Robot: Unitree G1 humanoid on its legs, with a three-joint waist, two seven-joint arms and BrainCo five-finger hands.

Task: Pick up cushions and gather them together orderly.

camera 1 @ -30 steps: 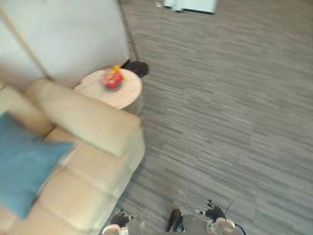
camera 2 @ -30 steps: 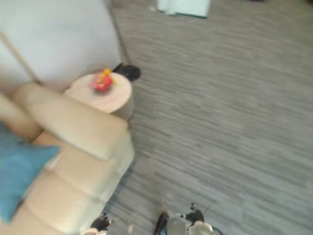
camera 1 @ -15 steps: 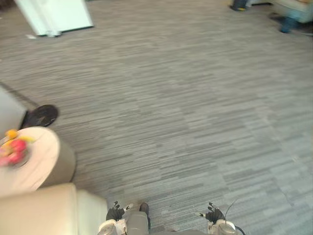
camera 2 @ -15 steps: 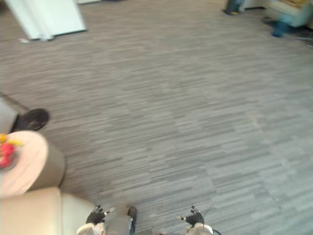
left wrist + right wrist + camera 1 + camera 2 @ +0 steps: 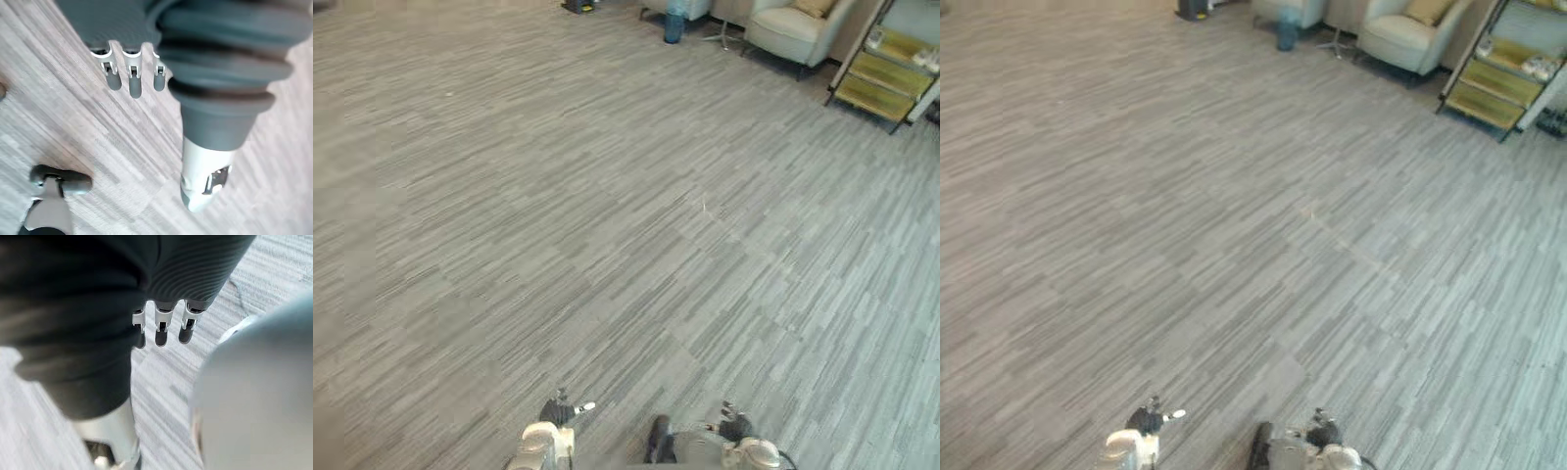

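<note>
Left hand (image 5: 554, 412) and right hand (image 5: 734, 428) hang low over the carpet (image 5: 607, 196), fingers loose and apart, holding nothing, so this looks like the search step: a cushion (image 5: 815, 8) lies on the armchair (image 5: 785, 25) far right, calling for a walk there.

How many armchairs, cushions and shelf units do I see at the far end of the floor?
Armchair: 2, one cut off by the view's edge
Cushion: 1, on the whole armchair
Shelf unit: 1
Total: 4
</note>
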